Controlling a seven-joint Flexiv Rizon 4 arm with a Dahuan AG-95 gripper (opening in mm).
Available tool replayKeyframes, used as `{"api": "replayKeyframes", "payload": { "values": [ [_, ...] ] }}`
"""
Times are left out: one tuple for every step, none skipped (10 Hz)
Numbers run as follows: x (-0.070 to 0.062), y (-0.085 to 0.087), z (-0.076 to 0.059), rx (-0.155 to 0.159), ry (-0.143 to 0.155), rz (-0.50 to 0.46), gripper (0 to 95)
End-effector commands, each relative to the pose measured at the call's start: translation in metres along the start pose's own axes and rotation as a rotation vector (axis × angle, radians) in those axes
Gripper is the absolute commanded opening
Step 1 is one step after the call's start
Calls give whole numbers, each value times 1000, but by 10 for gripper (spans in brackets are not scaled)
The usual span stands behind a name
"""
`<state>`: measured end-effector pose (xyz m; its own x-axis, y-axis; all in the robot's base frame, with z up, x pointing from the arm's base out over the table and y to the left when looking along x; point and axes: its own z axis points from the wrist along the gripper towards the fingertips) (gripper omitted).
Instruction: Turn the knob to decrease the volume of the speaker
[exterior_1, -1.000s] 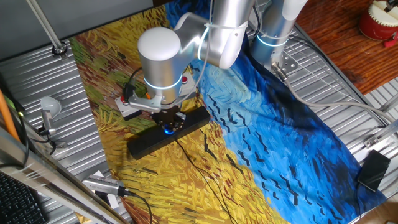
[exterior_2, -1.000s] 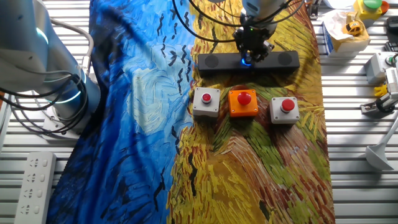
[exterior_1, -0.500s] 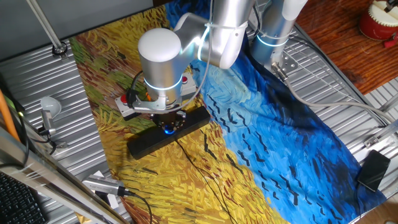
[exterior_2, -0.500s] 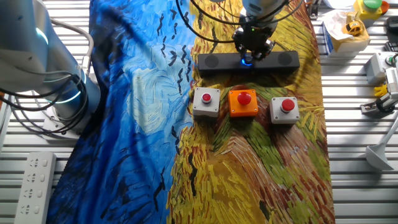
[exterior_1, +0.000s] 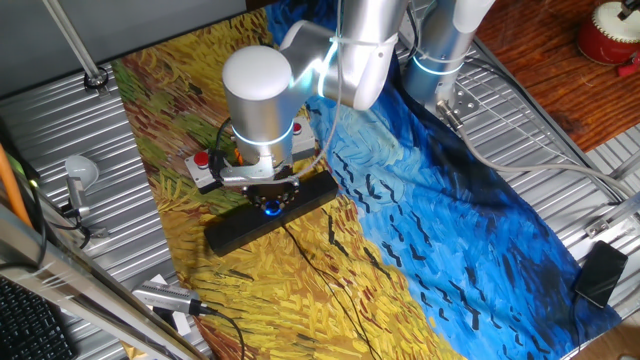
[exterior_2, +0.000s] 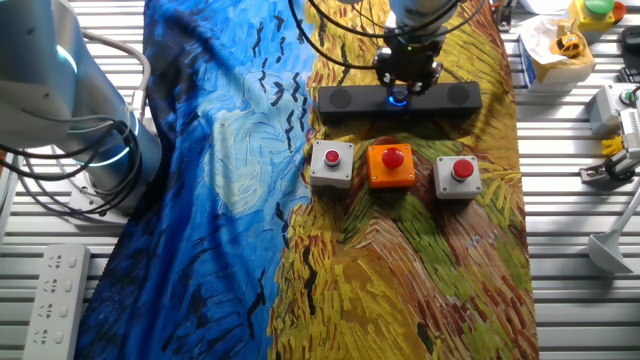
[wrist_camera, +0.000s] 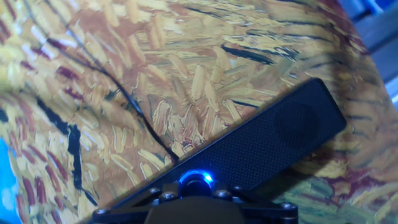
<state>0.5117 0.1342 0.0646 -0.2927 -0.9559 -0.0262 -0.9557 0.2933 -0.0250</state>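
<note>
1. Ribbed metal counter draped with a painted cloth, blue on one side, wheat-yellow on the other.
2. On the yellow part: the speaker, a long black bar lying flat, with a thin cable trailing off across the cloth.
3. At the bar's middle: the knob, ringed in blue light, partly hidden under the tool in all three views.
4. Directly above the knob: the pincer, lowered right down onto the dial; jaws apparently drawn narrow around it, though actual contact cannot be told from these views.
5. Just beside the speaker: a row of three push-button boxes, two grey and one orange, apart from the bar.
6. Risks, as a judgement:
   - Slipping on the small smooth dial if the hold is loose, so the wrist rotates and the volume stays put.
   - Dragging or swivelling the whole bar on the soft cloth, since nothing pins the speaker down.
   - Turning the wrong way and raising the volume instead.
   - Snagging the cable, or bunching the cloth, through any sideways push.
</note>
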Motion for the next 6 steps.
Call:
{"api": "replayKeyframes", "payload": {
  "values": [
    [0, 0, 0, 6, 0, -140, 0],
    [0, 0, 0, 8, 1, -177, 0],
    [0, 0, 0, 11, 2, -213, 0],
    [0, 0, 0, 13, 2, -254, 0],
    [0, 0, 0, 14, 4, -287, 0],
    [0, 0, 0, 17, 5, -315, 0]
  ]
}}
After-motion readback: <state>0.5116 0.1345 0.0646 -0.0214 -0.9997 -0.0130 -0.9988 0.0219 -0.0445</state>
